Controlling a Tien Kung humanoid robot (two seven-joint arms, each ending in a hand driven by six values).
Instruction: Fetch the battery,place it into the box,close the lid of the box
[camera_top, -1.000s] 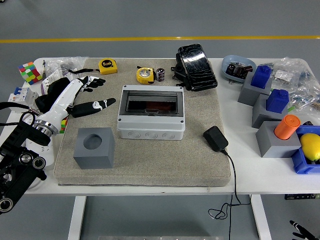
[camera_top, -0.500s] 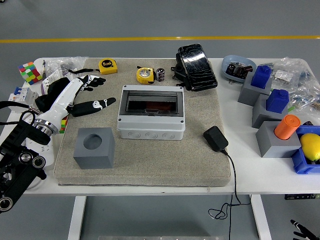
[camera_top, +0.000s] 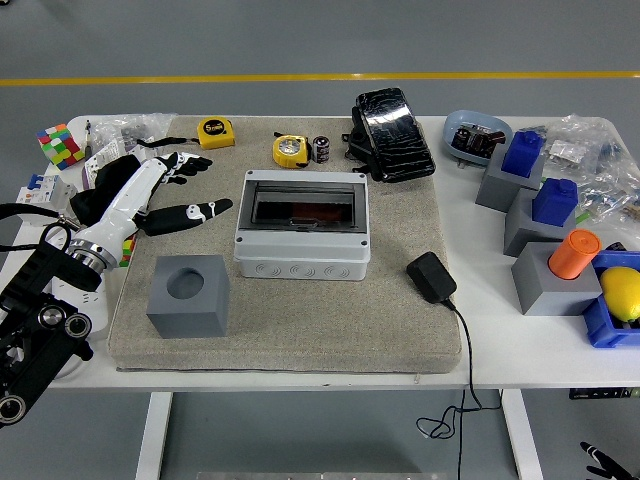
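Comparing against the frame from half a second back, I am seeing nothing changing: my left hand (camera_top: 170, 190) is still hovering at the mat's (camera_top: 300, 330) 9 o'clock edge, fingers spread and relaxed, holding nothing. My right hand is just showing at the bottom-right corner of the head view.

The battery (camera_top: 321, 149) is standing upright at the mat's 12 o'clock edge, just beside a yellow tape measure (camera_top: 290, 151) on its 9 o'clock side, and well apart from my hand. A second tape measure (camera_top: 215, 132) is lying further toward 10 o'clock.

The box (camera_top: 302, 228) is sitting mid-mat, its dark window looking up at me; I cannot tell what is lying behind it. At the box's 8 o'clock a grey cube (camera_top: 188, 294) with a round recess is sitting empty. At 4 o'clock a black adapter (camera_top: 431, 277) is trailing its cable off the tabletop's (camera_top: 500, 365) near edge.

Over at 3 o'clock, grey holders (camera_top: 545, 275) are carrying blue blocks (camera_top: 522, 152) and an orange cylinder (camera_top: 573, 253), and a blue tray (camera_top: 606, 328) is holding a lemon (camera_top: 622, 292).
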